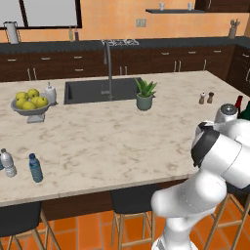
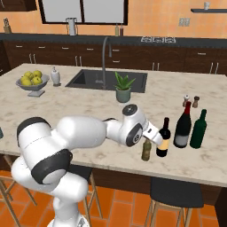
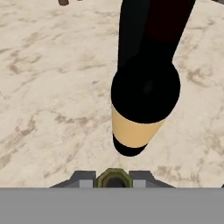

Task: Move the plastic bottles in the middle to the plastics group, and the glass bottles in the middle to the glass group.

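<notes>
Your fingers are pinched in tight on the neck of the short olive-brown beer bottle; in the hand view its green mouth sits squeezed between the two grey tips at six o'clock. You've got it by the top because that's the slim part the narrow fingers can close around, and it leaves the body hanging free to be set down upright.

Straight ahead of the hand, at twelve o'clock, the black wine bottle with the tan-yellow label looms large. In the right base view it stands just beside the beer bottle, at its three o'clock, near the front edge of the counter. Further out at three o'clock stand the red-topped wine bottle and the dark green bottle, close together; that's your glass group, and my read is that the beer bottle is being carried that way, with the labelled wine bottle in the path.

Way off on the other end, in the left base view, the blue water bottle stands beside the clear ribbed water bottle, so plastics look sorted.

Your arm is stretched low and nearly level across the counter's front edge, wrist turned so the hand points down over the bottle
</notes>
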Controlling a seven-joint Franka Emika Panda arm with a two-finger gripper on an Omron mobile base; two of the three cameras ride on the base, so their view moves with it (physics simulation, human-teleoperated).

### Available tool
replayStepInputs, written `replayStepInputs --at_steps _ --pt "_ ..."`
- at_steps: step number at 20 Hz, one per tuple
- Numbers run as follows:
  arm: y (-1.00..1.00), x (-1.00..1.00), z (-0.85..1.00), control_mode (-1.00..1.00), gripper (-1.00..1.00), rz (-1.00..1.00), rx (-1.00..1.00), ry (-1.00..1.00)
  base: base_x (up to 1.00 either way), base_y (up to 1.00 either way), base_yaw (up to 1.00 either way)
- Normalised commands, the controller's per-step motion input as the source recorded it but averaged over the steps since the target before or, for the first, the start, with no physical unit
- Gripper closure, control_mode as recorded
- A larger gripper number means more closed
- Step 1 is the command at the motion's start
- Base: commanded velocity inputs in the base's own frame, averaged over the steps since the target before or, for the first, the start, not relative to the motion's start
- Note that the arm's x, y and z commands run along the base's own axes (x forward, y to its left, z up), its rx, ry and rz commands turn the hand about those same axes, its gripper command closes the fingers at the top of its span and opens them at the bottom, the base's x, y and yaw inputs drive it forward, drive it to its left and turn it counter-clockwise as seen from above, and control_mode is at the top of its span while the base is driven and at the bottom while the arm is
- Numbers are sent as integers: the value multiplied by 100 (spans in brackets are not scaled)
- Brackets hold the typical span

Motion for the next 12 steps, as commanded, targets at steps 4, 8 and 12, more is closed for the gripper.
replayStepInputs --at_steps 4,8,12 --pt "0 2 -39 -100 -100 0 2 0 0 0 0" --pt "0 -3 -30 -100 -100 0 1 -2 0 0 0" --pt "10 -18 2 -100 -100 0 0 -14 0 0 0"
